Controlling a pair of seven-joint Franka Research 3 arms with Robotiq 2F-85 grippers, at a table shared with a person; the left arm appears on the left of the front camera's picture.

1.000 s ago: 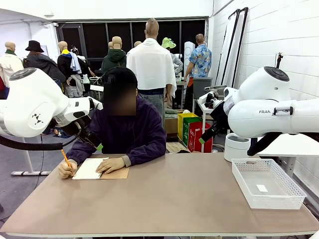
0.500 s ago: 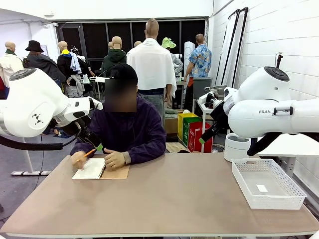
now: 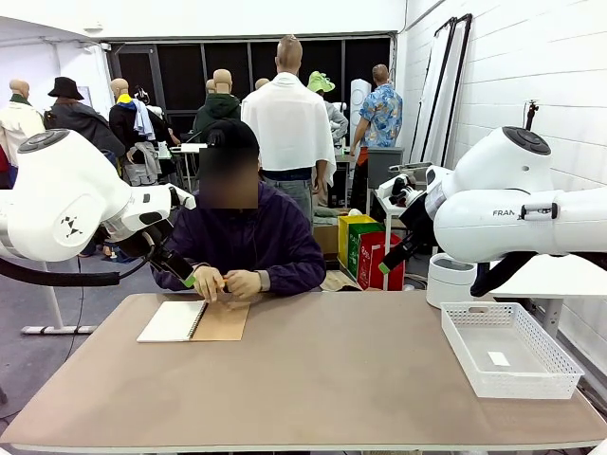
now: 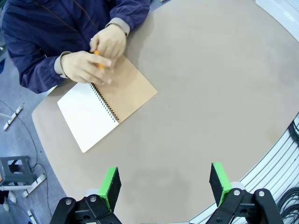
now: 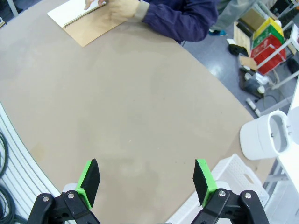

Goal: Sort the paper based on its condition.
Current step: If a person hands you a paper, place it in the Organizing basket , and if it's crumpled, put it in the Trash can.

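Observation:
The paper as loose sheets is out of view. A spiral-bound notebook [image 3: 175, 320] [image 4: 88, 114] [image 5: 77, 14] lies open at the table's far left, a blank white page up and its brown cover folded out beside it. The person's hands [image 3: 232, 282] [image 4: 91, 58] are together just behind it, holding an orange pencil. My left gripper [image 4: 166, 182] hangs open high above the table, with nothing between its green pads; one pad [image 3: 190, 280] shows near the person's arm. My right gripper [image 5: 145, 179] is also open and empty, raised over the table's right half.
A white mesh basket [image 3: 507, 346] [image 5: 224, 186] stands at the table's right side with a small white slip in it. A white round bin [image 3: 448, 280] [image 5: 264, 137] sits off the table behind it. The table [image 3: 332, 379] is a bare brown surface in the middle.
The person stopped writing, lifted both hands off the notebook page and drew them together behind it with the pencil. Neither arm has moved.

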